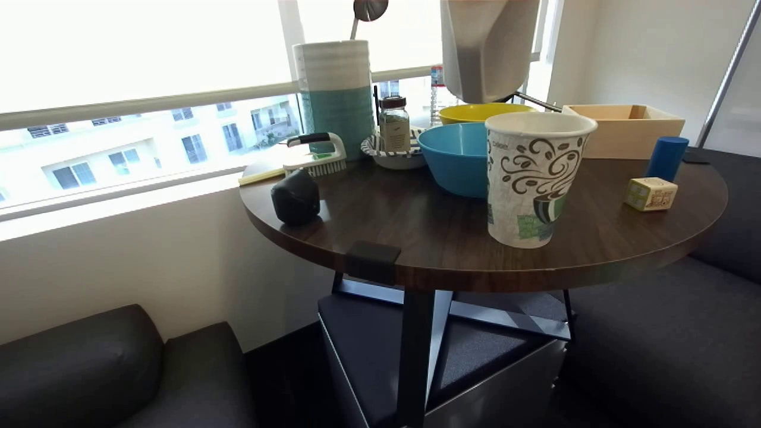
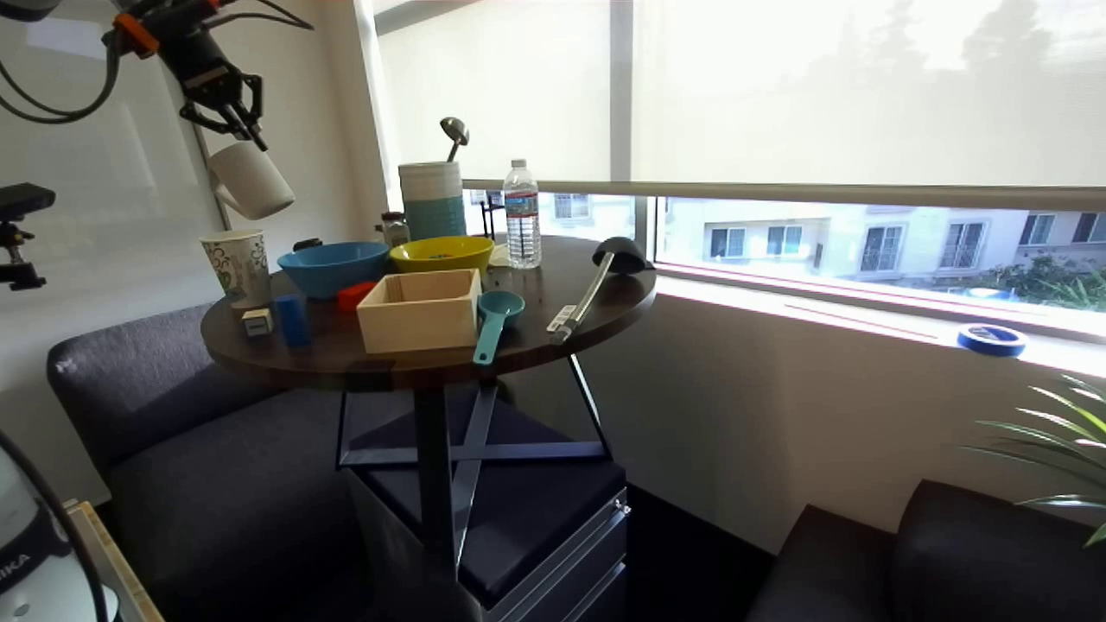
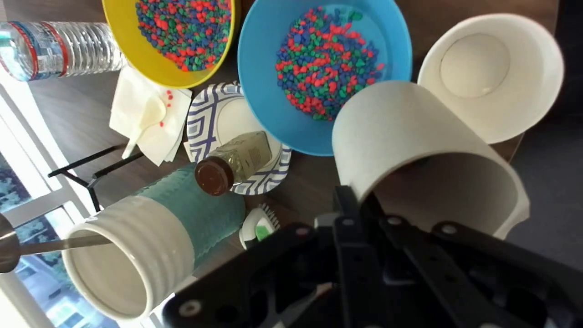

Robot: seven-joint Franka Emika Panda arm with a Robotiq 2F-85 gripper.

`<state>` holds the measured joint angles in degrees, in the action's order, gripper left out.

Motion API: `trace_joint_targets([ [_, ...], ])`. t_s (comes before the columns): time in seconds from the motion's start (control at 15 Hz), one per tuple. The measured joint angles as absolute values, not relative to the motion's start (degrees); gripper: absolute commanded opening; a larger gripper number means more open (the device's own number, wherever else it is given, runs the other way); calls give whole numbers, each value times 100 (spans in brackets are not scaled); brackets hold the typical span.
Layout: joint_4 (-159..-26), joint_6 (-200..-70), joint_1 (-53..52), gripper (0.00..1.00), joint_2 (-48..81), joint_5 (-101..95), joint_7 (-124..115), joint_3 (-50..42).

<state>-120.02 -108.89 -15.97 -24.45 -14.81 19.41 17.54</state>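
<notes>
- Arm (image 2: 168, 28) enters from the upper left in an exterior view, its gripper (image 3: 358, 202) slanting downward well above the table (image 1: 416, 223).
- Its fingers are nearly together, pinching the rim of the white mug (image 2: 253, 181), whose wall runs between them.
- The mug hangs tilted in the air, mouth towards the gripper, base lower; in the wrist view it covers part of the blue bowl (image 3: 325, 68) and paper cup (image 3: 476, 66).
- Brown swirls, leaves and a printed cup decorate the paper cup; lettering near its rim is too small to read.
- "IKA" is legible on the robot base (image 2: 52, 579).
- The water bottle (image 2: 522, 225) wears a red, white and blue label, its words blurred.
- The jar (image 1: 394, 128) has a pale label, print unreadable.
</notes>
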Motion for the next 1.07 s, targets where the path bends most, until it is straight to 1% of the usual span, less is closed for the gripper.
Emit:
trace_joint_targets([
  [0.47, -11465, -9803, -1660, 1, -2178, -2601, 2157, 2167],
  [0.8, -11241, -9036, -1695, 1, -1717, -3107, 2413, 2350],
  [0.87, -11209, -8875, -1723, 5, -1614, -3164, 2467, 2375],
  [1.07, -11154, -8769, -1796, 5, -1437, -3216, 2538, 2380],
])
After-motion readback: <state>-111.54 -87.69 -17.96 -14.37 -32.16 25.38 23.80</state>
